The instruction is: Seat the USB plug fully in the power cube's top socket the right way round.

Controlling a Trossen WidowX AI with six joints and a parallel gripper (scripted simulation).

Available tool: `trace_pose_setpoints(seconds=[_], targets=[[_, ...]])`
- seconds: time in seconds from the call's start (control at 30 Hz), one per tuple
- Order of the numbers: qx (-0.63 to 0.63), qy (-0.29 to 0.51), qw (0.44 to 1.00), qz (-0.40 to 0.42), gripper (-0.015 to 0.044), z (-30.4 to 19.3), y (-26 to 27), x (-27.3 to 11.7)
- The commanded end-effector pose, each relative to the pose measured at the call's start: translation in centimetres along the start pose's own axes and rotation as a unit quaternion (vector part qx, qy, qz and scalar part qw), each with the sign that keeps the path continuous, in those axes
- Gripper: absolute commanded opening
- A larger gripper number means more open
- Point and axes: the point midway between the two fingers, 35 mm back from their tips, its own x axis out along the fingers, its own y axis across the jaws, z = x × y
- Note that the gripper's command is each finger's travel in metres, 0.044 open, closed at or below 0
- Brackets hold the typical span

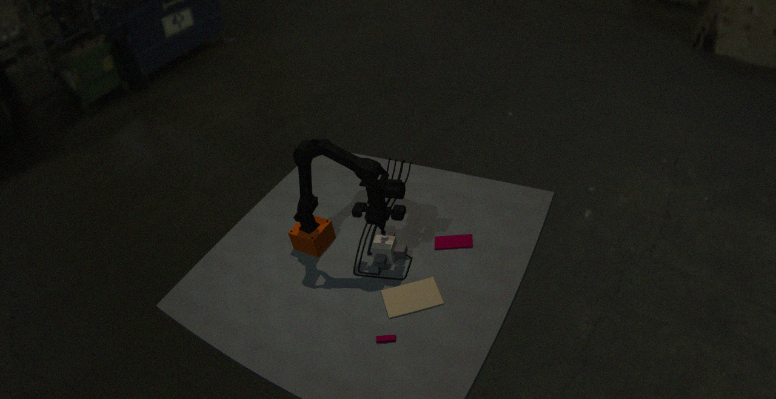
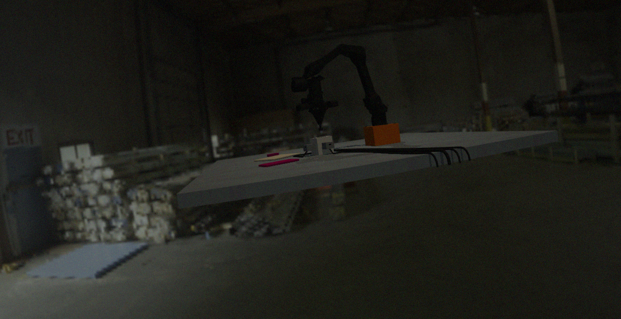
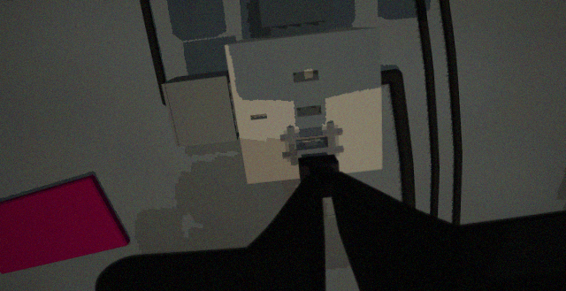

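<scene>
The socket (image 3: 312,143) on top of the power cube (image 3: 354,123) shows as a dark slot inside a grey cross-shaped frame, and in my wrist view its opening looks bare, with my USB plug (image 3: 318,170) just at its near edge rather than down inside it. Two more small slots sit farther along the cube's top face. A smaller grey block (image 3: 201,109) stands against the cube's side.

My gripper (image 3: 324,185) is pinched tight on the plug, a small dark squarish body with only its top end showing beyond my fingertips. Whether its tip touches the socket frame, I cannot tell. From the exterior view my gripper (image 2: 320,122) points straight down, just above the cube (image 2: 319,144).

Black cables (image 3: 435,105) run past the cube on the worktop (image 1: 271,288). A magenta slab (image 1: 453,241), a tan card (image 1: 411,296) and a small magenta piece (image 1: 385,338) lie well apart from the cube.
</scene>
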Motion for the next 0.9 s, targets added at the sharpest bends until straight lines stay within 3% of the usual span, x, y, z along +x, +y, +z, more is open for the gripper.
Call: trace_pose_setpoints(seconds=[0.0,0.23,0.87], targets=[[0.000,0.000,1.000,-0.001,0.0000,-0.01,-0.02,-0.36],[-0.016,0.000,1.000,0.000,0.0000,0.00,0.00,-0.36],[-0.264,0.000,0.965,0.000,0.0000,0.00,0.00,-0.27]])
